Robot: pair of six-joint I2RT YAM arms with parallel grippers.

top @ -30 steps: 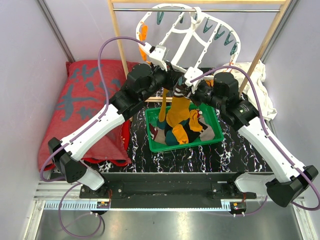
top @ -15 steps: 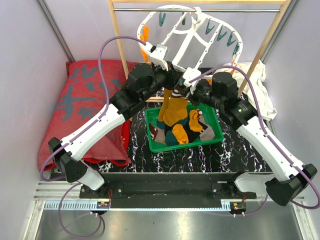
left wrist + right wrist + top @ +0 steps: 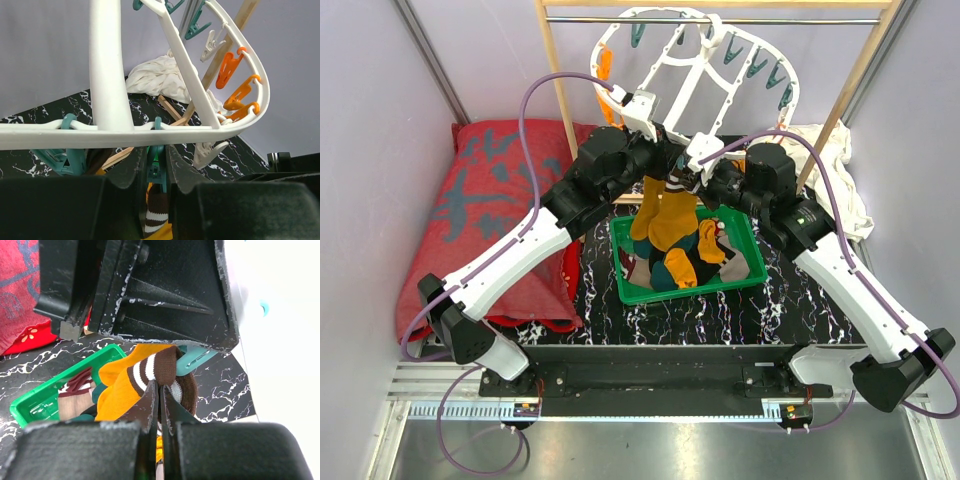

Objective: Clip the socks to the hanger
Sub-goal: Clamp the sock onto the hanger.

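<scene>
The white oval hanger (image 3: 690,70) hangs from the rail of the wooden rack, with orange and teal pegs along its rim. My left gripper (image 3: 663,160) is at its lower rim, shut on a teal peg (image 3: 156,170), as the left wrist view (image 3: 156,161) shows. My right gripper (image 3: 692,180) is shut on the striped cuff of the mustard-orange sock (image 3: 665,215) and holds it up right at that peg (image 3: 196,360). In the right wrist view (image 3: 160,390) the cuff (image 3: 155,367) sits between the fingers. The sock's foot hangs over the tray.
A green tray (image 3: 745,278) on the marbled table holds several other socks (image 3: 680,268). A red cloth (image 3: 490,210) lies at the left, a white cloth (image 3: 840,170) at the back right. The wooden rack's posts (image 3: 555,90) stand behind both arms.
My right gripper still holds up the mustard sock, so its cuff still sits at the teal peg and its foot hangs above the tray. The hanger has shifted slightly.
</scene>
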